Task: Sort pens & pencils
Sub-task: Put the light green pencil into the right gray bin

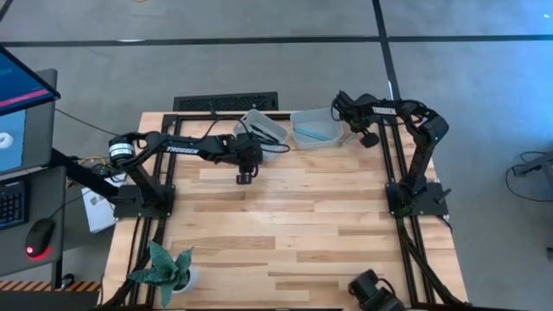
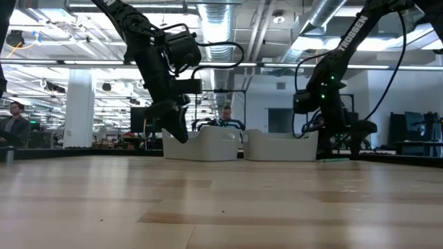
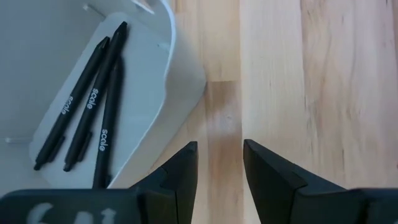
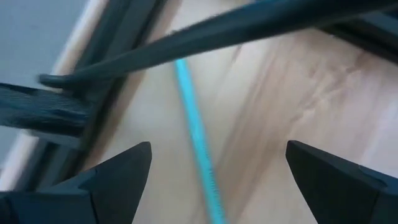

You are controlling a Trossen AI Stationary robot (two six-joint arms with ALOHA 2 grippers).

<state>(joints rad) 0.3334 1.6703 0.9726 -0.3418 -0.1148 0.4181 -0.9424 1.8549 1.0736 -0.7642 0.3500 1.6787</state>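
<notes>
Three black pens lie side by side on the floor of the left white tray. My left gripper is open and holds nothing. It hovers over bare wood just near of that tray, also seen in the high view. A pale teal stick rests in the right tray. Another teal stick lies flat on the wood by the table's far right edge. My right gripper hangs wide open above it, one finger on each side, touching nothing; the high view shows it too.
Both trays stand side by side at the table's far edge. A black frame rail and a cable run close to the right gripper. A potted plant stands at the near left corner. Wide bare wood fills the middle. A person sits beyond the table.
</notes>
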